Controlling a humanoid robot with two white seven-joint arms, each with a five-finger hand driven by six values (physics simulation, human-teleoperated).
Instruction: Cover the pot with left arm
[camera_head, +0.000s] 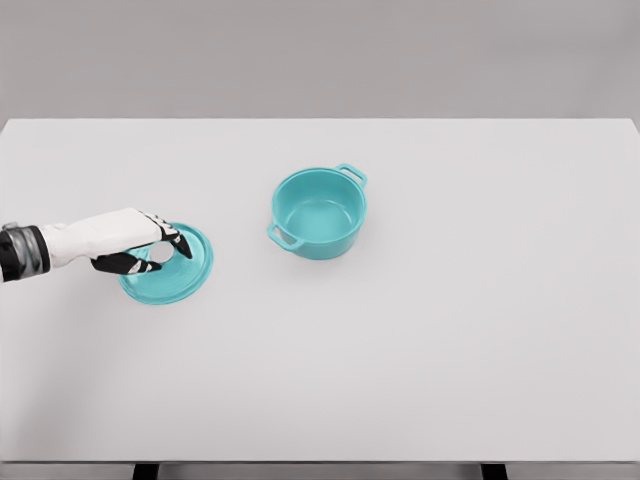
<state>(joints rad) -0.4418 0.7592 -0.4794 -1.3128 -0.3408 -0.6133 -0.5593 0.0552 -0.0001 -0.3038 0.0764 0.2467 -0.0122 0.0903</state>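
Your left hand's fingers (178, 244) are curled over the middle of the teal lid (185, 272), dark fingertips closing around what looks like its knob, which shows between the thumb and fingers, but you cannot see whether the grip is firm. The left hand (128, 240) is white with black pads, and its arm enters from the left edge of the frame, just below mid-height. The lid lies flat on the white tabletop (450, 340), at the left of the frame. The teal pot (319, 212) stands upright and uncovered near the centre of the frame, up and to the right of the lid and well apart from it. It has two small loop handles, one at its upper right and one at its lower left.
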